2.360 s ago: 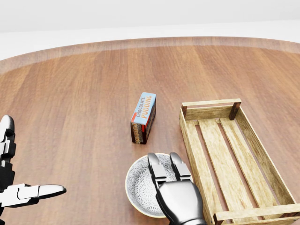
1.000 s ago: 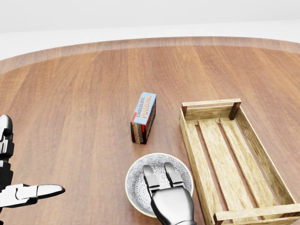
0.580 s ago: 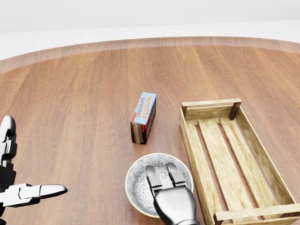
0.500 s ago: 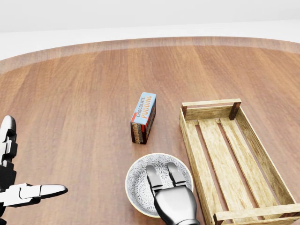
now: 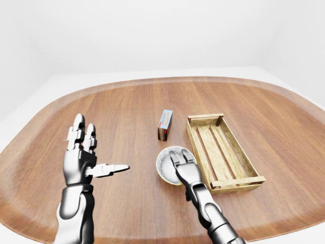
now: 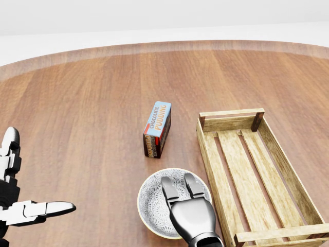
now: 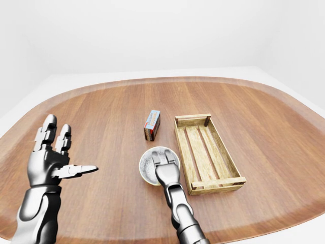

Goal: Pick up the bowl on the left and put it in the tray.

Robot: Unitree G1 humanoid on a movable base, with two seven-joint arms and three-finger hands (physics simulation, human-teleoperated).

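The patterned grey-white bowl [image 6: 152, 203] sits on the wooden table, at the bottom middle of the head view, just left of the slatted wooden tray [image 6: 231, 114]. My right hand [image 6: 178, 181] lies over the bowl's near side. Two straight fingers [image 6: 169, 189] reach into the bowl, and the thumb is hidden beneath the hand. The bowl rests flat on the table. My left hand [image 5: 87, 152] is raised at the left, well apart from the bowl, fingers spread and holding nothing.
A chocolate pudding box [image 6: 158, 128] stands upright just above the bowl and left of the tray's far end. The tray holds nothing. The round table's edge [image 5: 152, 80] curves across the top of the eye views.
My right hand drew back toward the bottom edge over the bowl, then crept a little further into it again. The left hand drifted slightly. The bowl, box and tray have not moved.
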